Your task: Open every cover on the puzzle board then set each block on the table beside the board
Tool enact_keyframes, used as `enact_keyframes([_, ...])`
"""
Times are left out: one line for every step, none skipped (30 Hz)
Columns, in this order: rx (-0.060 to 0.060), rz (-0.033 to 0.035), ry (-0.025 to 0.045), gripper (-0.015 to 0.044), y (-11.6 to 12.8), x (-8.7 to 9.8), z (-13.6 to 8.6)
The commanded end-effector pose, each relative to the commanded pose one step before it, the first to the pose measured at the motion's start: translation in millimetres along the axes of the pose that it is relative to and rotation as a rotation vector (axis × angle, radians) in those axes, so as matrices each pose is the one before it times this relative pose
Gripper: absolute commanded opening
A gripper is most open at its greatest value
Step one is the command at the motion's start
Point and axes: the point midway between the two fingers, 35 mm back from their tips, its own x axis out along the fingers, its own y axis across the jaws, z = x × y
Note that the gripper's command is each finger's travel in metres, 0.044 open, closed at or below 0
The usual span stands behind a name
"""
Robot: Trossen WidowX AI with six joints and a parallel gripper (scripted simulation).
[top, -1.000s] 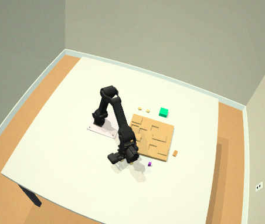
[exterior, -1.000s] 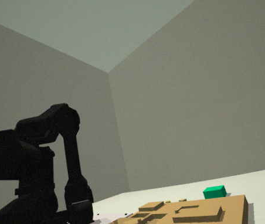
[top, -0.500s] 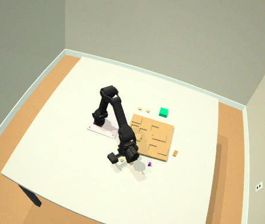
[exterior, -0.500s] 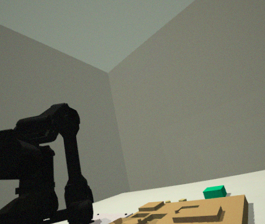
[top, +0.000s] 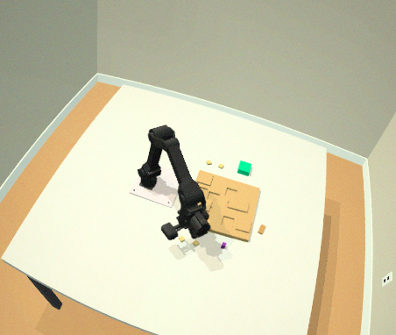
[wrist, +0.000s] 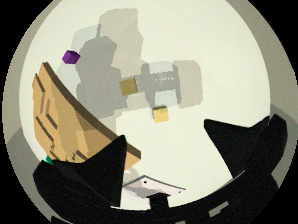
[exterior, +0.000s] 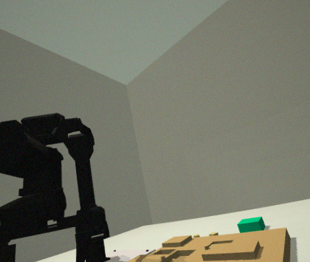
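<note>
The wooden puzzle board (top: 252, 199) (exterior: 276, 241) (wrist: 62, 115) lies flat with same-coloured raised covers, among them a large one (top: 238, 205) (exterior: 231, 250) and a smaller one (top: 205, 180) (exterior: 177, 241). Which wells are uncovered is hard to tell. My gripper (wrist: 167, 131) is wide open and empty, above the table off the board's front left. Below it lie one yellow block (top: 181, 238) (wrist: 160, 115) and a second (top: 195, 243) (wrist: 128, 87), both off the board. A purple block (top: 223, 245) (wrist: 71, 57) lies beyond the board's front edge. An orange block (top: 262, 229) lies right of the board.
Behind the board lie two small yellow blocks, one at left (top: 208, 162) (exterior: 196, 236) and one at right (top: 221, 166) (exterior: 213, 234). A larger green block (top: 244, 167) (exterior: 251, 224) stands at the back. The arm stands on a pale base plate (top: 142, 194) left of the board.
</note>
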Motion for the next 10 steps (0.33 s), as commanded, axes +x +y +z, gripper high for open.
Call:
enact_keyframes([-0.004,-0.00033,-0.01604,0.044,-0.07,-17.28,1.42])
enact_keyframes([-0.0002,0.00012,0.00028,0.044,0.06,-3.23,-0.38])
enact_keyframes([-0.0002,0.00012,0.00028,0.044,0.06,-3.24,-0.41])
enact_keyframes([-0.0002,0.00012,0.00028,0.044,0.07,-3.24,-0.45])
enact_keyframes([-0.0002,0.0001,0.00023,0.044,0.06,-2.65,-0.4])
enact_keyframes([-0.0001,0.00006,0.00014,0.044,0.04,-1.59,-0.25])
enact_keyframes([0.0,0.00002,0.00005,0.044,0.01,-0.53,-0.09])
enact_keyframes([0.0,0.0,0.0,0.044,0.0,0.0,0.0])
enact_keyframes([0.0,0.0,0.0,0.044,0.0,0.0,0.0])
enact_keyframes([0.0143,0.00668,-0.0045,0.044,1.82,-1.53,-0.91])
